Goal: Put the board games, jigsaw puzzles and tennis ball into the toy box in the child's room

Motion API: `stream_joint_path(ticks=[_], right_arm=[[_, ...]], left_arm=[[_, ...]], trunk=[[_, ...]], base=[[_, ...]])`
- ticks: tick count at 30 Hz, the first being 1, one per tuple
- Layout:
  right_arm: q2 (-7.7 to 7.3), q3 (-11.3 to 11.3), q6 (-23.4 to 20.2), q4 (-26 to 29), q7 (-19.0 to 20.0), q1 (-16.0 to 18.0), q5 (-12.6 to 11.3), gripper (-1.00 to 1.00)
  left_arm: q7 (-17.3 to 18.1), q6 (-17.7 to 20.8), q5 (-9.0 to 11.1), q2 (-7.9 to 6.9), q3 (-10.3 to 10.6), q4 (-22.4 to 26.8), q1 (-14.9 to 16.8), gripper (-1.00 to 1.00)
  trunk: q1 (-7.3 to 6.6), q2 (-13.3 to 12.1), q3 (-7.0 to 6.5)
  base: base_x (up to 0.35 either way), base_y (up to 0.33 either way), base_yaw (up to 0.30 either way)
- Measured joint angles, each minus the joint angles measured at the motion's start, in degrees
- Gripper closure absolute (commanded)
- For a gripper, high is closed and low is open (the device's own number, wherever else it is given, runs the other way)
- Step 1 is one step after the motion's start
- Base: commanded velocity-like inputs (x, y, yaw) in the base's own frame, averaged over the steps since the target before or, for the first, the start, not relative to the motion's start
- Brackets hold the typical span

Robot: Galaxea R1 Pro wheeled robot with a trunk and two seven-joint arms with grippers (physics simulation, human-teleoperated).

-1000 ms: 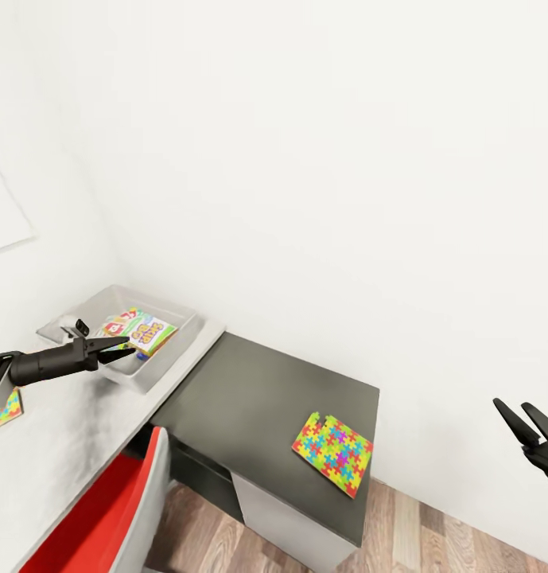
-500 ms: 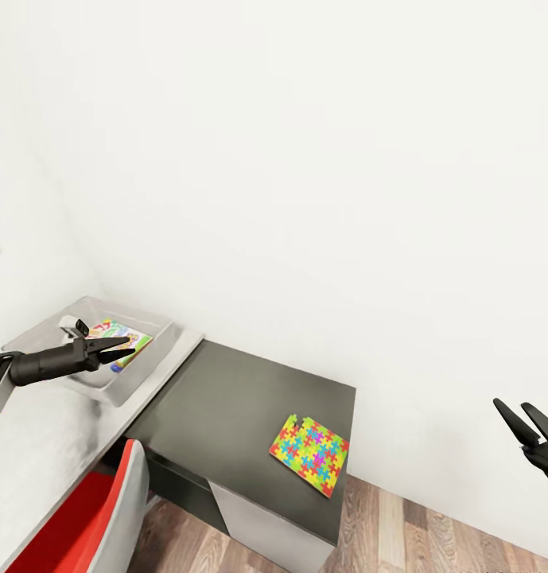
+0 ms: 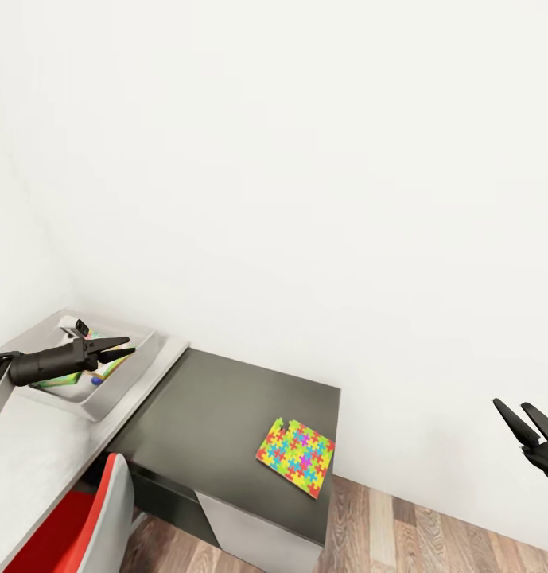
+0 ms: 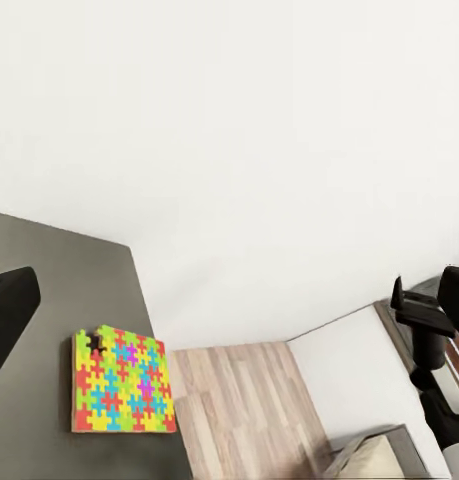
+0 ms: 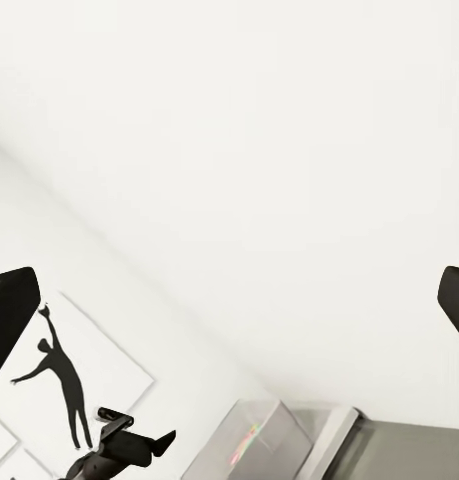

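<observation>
While my left end effector (image 3: pixel 122 347) hangs over the toy box (image 3: pixel 143 373) with its fingers parted wide and holding nothing, my right end effector (image 3: pixel 522 424) stands parted and empty, well apart over the floor. One jigsaw puzzle (image 3: pixel 296 457) lies flat on the dark lower counter (image 3: pixel 218 414), near its front corner. I judge it thin, light and somewhat flexible; an edge overhanging or nearest the counter rim offers the best hold. A board game (image 3: pixel 106 368) rests inside the toy box.
</observation>
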State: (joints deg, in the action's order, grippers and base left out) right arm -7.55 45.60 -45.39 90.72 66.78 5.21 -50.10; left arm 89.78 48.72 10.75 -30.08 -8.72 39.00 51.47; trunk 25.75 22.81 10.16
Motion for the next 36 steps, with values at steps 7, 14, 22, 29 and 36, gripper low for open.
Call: stream_joint_path(ticks=[7,14,22,29,36], right_arm=[[0.00,0.00,-0.04,0.00,-0.02,0.00,0.01,-1.00],[0.00,0.06,-0.02,-0.01,-0.05,0.00,-0.01,-1.00],[-0.04,0.09,-0.01,-0.01,-0.07,0.00,0.00,-1.00],[-0.05,0.08,0.00,-0.02,-0.08,0.00,-0.03,-1.00],[-0.04,0.09,0.04,-0.01,-0.24,0.00,0.01,-1.00]], left_arm=[[0.00,-0.18,-0.01,-0.01,0.00,-0.01,0.00,-1.00],[0.00,-0.20,-0.02,-0.03,0.00,-0.01,0.00,-1.00],[0.00,-0.20,-0.02,-0.04,0.00,0.01,0.00,-1.00],[0.00,-0.26,-0.04,0.02,0.02,0.00,0.00,-1.00],[0.00,-0.44,-0.01,0.04,0.06,0.00,0.00,-1.00]], trunk=[[0.00,0.00,-0.65],[0.00,0.00,-1.31],[0.00,0.00,-2.05],[0.02,-0.01,-2.71],[0.00,-0.01,-3.36]], base=[[0.000,0.000,-0.150],[0.000,0.000,-0.150],[0.000,0.000,-0.150],[-0.075,-0.003,-0.150],[-0.082,-0.059,-0.150]])
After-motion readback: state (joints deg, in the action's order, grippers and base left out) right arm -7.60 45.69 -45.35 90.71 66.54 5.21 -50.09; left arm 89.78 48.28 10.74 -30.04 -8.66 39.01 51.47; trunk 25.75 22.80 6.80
